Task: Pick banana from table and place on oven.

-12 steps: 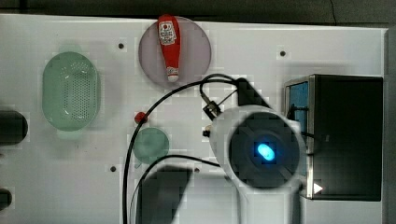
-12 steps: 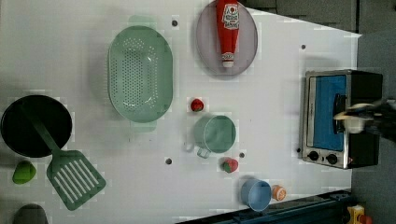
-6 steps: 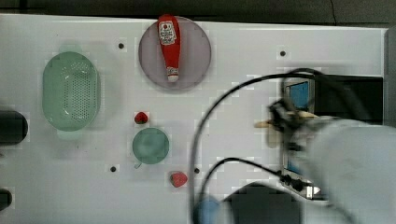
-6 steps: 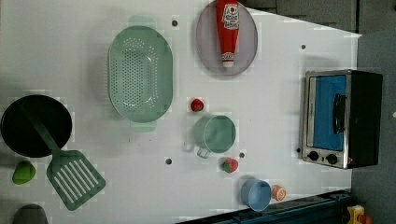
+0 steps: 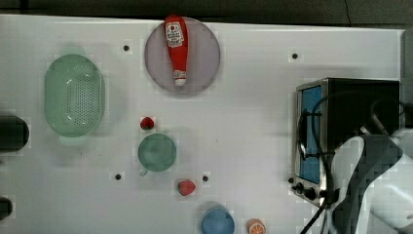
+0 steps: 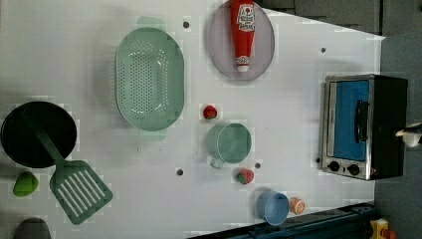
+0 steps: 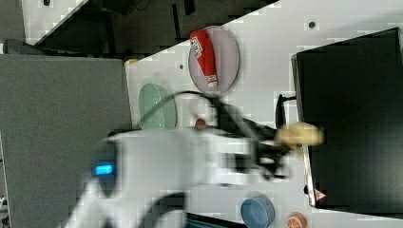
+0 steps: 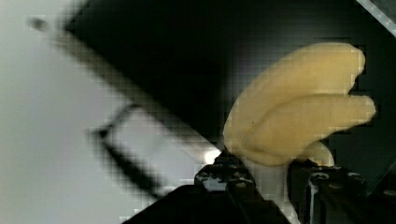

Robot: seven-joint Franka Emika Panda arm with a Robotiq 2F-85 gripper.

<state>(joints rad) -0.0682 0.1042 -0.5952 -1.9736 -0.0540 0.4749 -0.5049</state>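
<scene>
The pale-yellow banana (image 8: pixel 299 107) is clamped by its lower end in my gripper (image 8: pixel 273 179), which is shut on it. Its peel strips splay out above the oven's matte black top (image 8: pixel 163 56). In the right view the banana (image 7: pixel 301 134) hangs at the front edge of the oven's top (image 7: pixel 351 123), with the gripper (image 7: pixel 284 144) and blurred white arm reaching in from the right view's left. In the top view my arm (image 5: pixel 384 195) covers the oven's (image 5: pixel 358 100) lower right part. The white table (image 5: pixel 253 122) lies beside it.
A ketchup bottle (image 5: pixel 176 46) lies on a grey plate. A green colander (image 5: pixel 73 100), a green cup (image 5: pixel 157 152), two strawberries (image 5: pixel 186 186), a blue cup (image 5: pixel 217 223) and an orange slice (image 5: pixel 255 226) stand on the table. A black pan (image 6: pixel 37 134) and a green spatula (image 6: pixel 79 191) sit at the left view's left.
My arm has swung from the middle of the table toward the top view's right, carrying the banana from the oven's front edge to over its top.
</scene>
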